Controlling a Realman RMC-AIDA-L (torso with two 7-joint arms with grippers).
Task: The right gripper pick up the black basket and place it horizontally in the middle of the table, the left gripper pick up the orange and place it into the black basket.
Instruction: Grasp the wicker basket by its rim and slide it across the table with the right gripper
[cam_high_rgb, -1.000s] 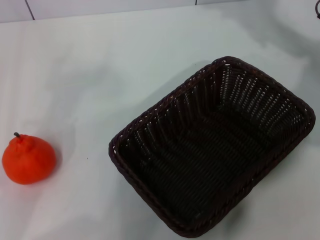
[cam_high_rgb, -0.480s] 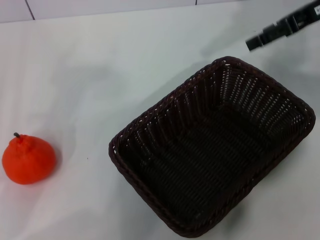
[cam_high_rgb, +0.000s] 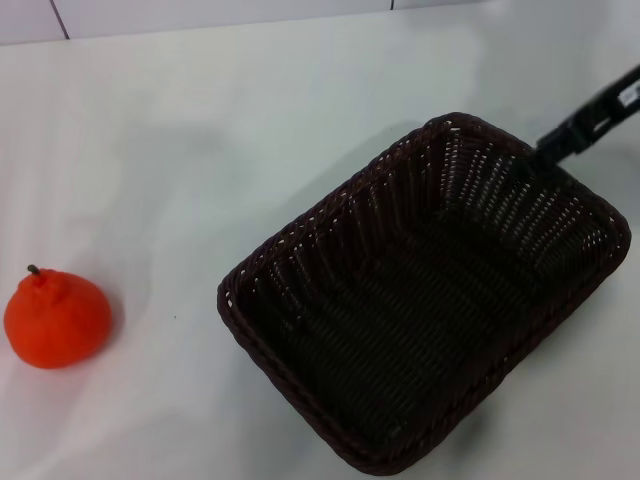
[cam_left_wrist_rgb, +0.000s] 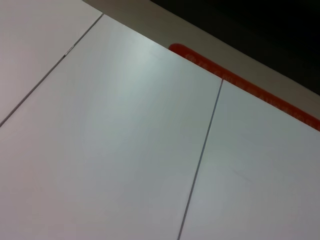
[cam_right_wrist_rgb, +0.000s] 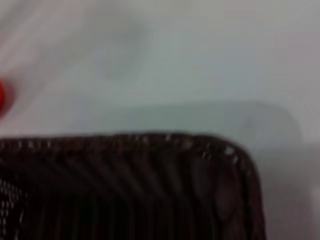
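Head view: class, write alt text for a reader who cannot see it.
A slim black right gripper reaches in from the right edge to the far rim of a large, empty, dark woven wicker basket set at an angle on a plain white table. A bright orange fruit with a short dark stem sits apart at the left edge.

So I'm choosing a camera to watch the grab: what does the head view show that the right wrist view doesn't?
Only the head view shows the right hand at the basket's far rim, the whole basket, and the orange apart on the table. Only the wrist view shows one rim corner up close. Both show basket and table.
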